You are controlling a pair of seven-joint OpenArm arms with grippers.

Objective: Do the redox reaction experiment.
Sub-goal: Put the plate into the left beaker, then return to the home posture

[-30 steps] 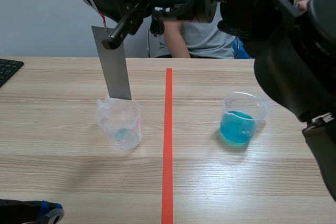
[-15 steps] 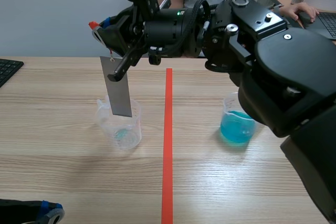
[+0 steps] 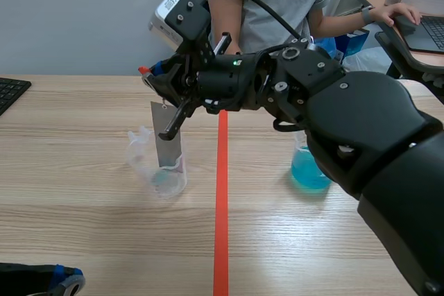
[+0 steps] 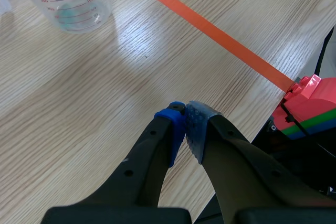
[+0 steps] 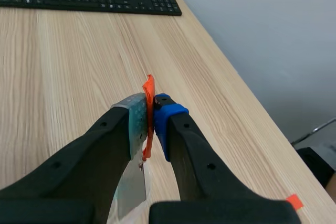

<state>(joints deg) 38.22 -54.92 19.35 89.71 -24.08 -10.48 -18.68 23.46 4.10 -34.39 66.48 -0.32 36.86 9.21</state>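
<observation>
Left of the orange tape line (image 3: 221,227), my right gripper (image 3: 148,78) is pinching the orange tab (image 5: 149,92) on top of the grey metal strip (image 3: 168,145). The strip's lower end sits inside the clear measuring beaker (image 3: 158,175). The beaker of blue liquid (image 3: 305,171) is across the line, partly behind the arm. My left gripper (image 4: 185,121) is pressed together on nothing, low over the table (image 3: 83,240).

A strip (image 3: 168,142) is hung in the left beaker (image 3: 149,171); the right beaker (image 3: 309,171) is set across the tape line (image 3: 220,227), on the bench (image 3: 83,227).
</observation>
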